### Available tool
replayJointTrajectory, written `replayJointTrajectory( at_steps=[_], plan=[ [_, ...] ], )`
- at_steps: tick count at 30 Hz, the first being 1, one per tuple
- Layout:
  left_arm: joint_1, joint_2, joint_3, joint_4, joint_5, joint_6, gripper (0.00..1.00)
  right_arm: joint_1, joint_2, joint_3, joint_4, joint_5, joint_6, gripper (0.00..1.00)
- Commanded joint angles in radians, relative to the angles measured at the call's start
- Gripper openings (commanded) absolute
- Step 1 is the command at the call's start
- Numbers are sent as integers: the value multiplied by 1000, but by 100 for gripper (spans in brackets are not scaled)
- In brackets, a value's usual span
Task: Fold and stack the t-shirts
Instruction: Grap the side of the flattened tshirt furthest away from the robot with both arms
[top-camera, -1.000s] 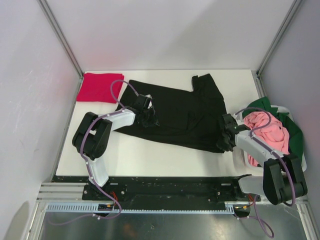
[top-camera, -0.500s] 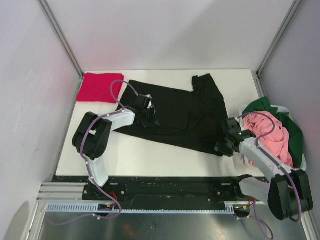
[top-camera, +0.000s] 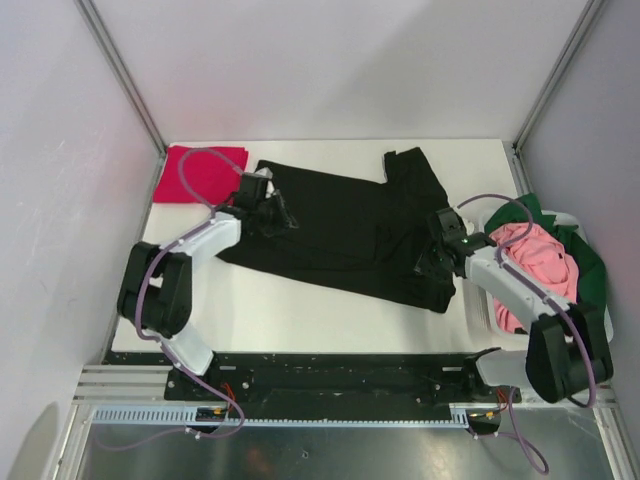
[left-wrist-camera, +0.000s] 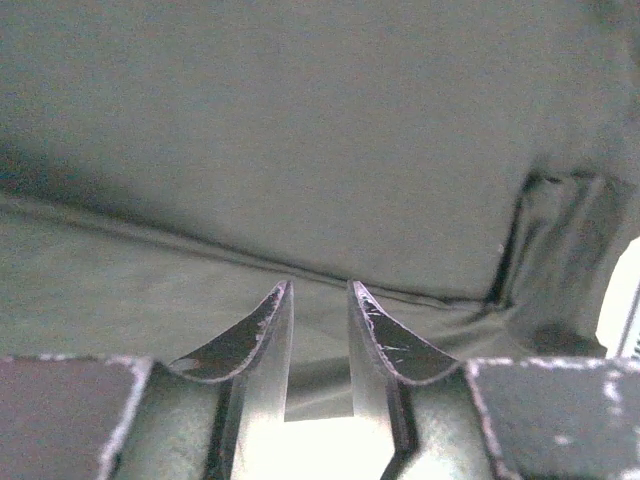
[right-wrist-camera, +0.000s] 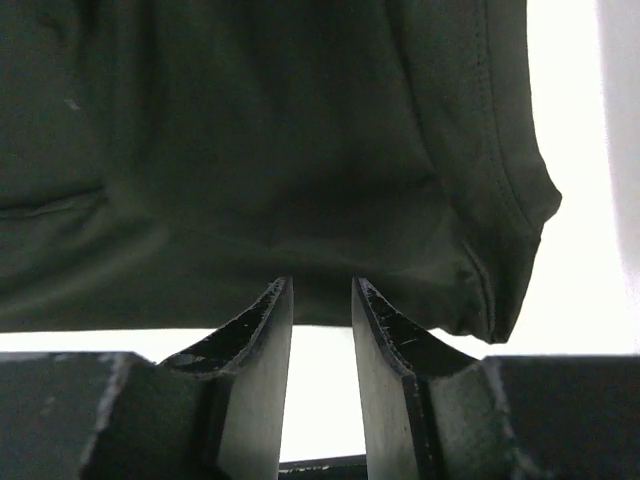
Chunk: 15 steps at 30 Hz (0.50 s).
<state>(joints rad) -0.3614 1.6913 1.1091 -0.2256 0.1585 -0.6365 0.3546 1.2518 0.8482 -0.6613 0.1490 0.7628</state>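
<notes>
A black t-shirt (top-camera: 350, 225) lies spread flat across the middle of the table. My left gripper (top-camera: 272, 212) hovers low at its left part, open by a narrow gap. In the left wrist view, the shirt's hem (left-wrist-camera: 320, 350) shows between the fingers of the left gripper (left-wrist-camera: 320, 290). My right gripper (top-camera: 428, 265) stands open at the shirt's near right corner. In the right wrist view, bare table shows between the fingers of the right gripper (right-wrist-camera: 322, 285), and the black t-shirt (right-wrist-camera: 250, 150) starts at their tips. A folded crimson t-shirt (top-camera: 200, 175) lies at the far left corner.
A white basket (top-camera: 480, 312) at the table's right edge holds a pink t-shirt (top-camera: 540, 265), and a dark green t-shirt (top-camera: 585, 250) hangs over its far side. Grey walls close in the table on three sides.
The left gripper has moved up and to the left over the black shirt. The right gripper has opened, let go of the shirt's corner and swung back up to its edge.
</notes>
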Motion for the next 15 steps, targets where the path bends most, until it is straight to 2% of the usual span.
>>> replayJointTrajectory(
  at_steps=[1,7,11,15],
  plan=[
    [115,-97,-80,-36,-49,-8,32,-1,88,13,77,17,-20,34],
    [282,-160,-178,-76,-118,-30,33,-18,134,-25,107,14,-26,35],
    [399,-191,-221,-82,-142,-18,33,-60,108,-89,134,-22,-38,36],
    [472,-187,-226,-91,-179,-5,34,-79,86,-128,152,-39,-47,37]
  ],
)
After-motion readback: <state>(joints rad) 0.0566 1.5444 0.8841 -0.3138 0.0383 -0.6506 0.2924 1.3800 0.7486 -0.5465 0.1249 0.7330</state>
